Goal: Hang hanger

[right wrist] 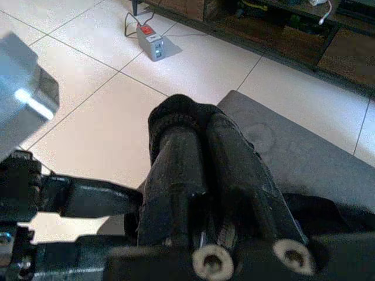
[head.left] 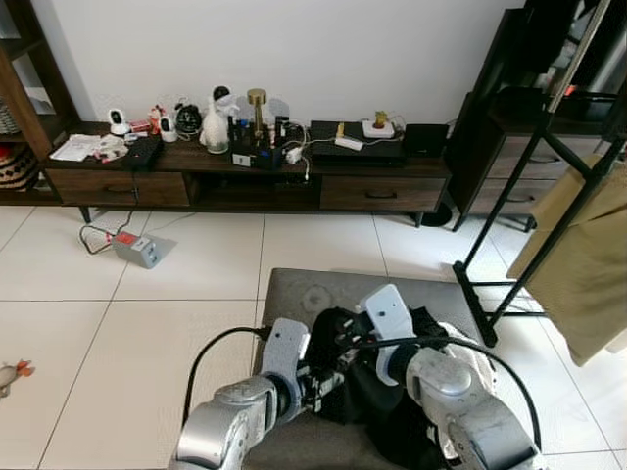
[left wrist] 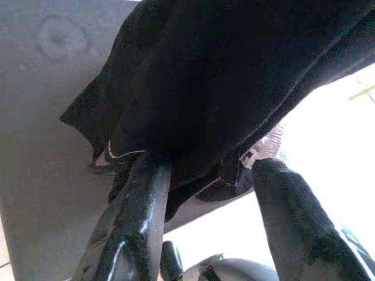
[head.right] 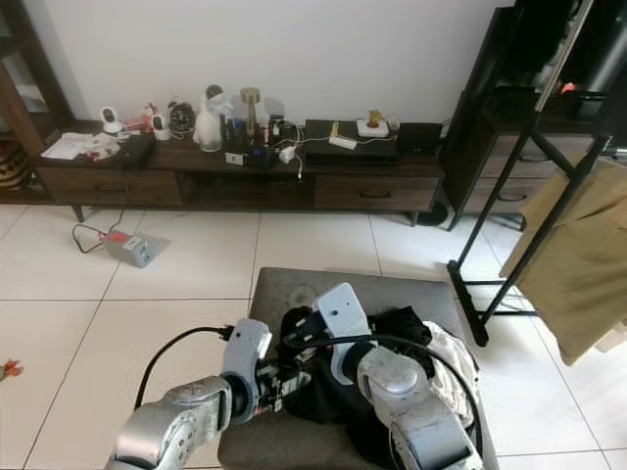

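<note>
Mostly the scene is white tiled floor, with a long dark TV cabinet against the far wall and a black clothes rack standing off to the robot's right, a tan garment draped on it. Directly before the robot is a grey ottoman, and on it a heap of black clothing over something white.

Both arms reach into that heap. The left claw is spread open, one finger under the edge of the black fabric and the other clear of it, gripping nothing I can make out. The right claw has its two fingers pressed together with black cloth bunched over the tips; it appears to be pinching the fabric.

No hanger can be clearly seen; if it is here it lies buried in the black clothing between the two claws, so its long axis cannot be told. The relation that matters is the rack: it stands well to the right of the ottoman, on the right arm's side, so the load will most likely have to travel rightward and up to the rail
</note>
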Available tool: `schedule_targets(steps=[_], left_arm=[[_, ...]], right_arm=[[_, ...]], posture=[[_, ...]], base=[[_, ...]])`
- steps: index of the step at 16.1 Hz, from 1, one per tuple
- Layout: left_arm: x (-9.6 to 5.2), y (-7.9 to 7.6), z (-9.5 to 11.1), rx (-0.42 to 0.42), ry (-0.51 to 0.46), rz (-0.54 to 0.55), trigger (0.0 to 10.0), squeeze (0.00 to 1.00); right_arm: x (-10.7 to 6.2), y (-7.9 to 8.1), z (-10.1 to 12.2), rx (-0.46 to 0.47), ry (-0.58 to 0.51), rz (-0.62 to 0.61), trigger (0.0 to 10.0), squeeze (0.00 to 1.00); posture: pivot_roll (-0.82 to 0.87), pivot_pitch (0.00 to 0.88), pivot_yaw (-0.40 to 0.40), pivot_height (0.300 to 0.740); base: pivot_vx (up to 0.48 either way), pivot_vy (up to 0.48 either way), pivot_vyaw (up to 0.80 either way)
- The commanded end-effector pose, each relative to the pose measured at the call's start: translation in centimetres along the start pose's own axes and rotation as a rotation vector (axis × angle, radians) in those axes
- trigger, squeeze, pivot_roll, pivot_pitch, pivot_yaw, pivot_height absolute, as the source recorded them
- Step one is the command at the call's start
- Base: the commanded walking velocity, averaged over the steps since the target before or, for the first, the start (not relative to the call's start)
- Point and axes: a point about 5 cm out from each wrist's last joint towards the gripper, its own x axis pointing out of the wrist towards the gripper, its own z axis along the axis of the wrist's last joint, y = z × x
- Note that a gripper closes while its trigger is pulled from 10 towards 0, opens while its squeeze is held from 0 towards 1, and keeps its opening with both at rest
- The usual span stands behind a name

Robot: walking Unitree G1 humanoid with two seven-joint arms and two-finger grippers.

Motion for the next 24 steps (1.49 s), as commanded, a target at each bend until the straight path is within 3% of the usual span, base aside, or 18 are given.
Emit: schedule_targets(steps=[1,5,10,13,24], left_arm=[[-0.2,0.0,0.2,0.009,-0.006,0.000,10.0,0.00],[-0.1,1.1,1.1,-0.008,-0.064,0.118,10.0,0.00],[0.3,0.4,0.8,-0.016,-0.053,0.084,10.0,0.00],[0.6,-0.5,0.2,0.004,-0.020,0.043,10.0,0.00],[1.3,1.5,0.5,0.057,-0.040,0.318,10.0,0.00]], right_arm=[[0.1,0.1,0.3,-0.016,-0.008,0.007,10.0,0.00],[0.1,0.2,0.2,-0.007,-0.012,0.011,10.0,0.00],[0.3,0.3,0.6,-0.005,-0.031,0.010,10.0,0.00],[0.9,1.4,1.9,0.007,-0.071,0.048,10.0,0.00],[0.2,1.2,4.3,0.019,-0.142,0.043,10.0,0.00]], posture=[[0.07,0.094,-0.105,0.740],[0.06,0.082,-0.097,0.740],[0.06,0.071,-0.087,0.740],[0.07,0.069,-0.084,0.740],[0.05,0.084,-0.082,0.740]], base=[[0.000,0.000,0.00],[0.000,0.000,0.00],[0.000,0.000,0.00],[0.000,0.000,0.00],[0.000,0.000,0.00]])
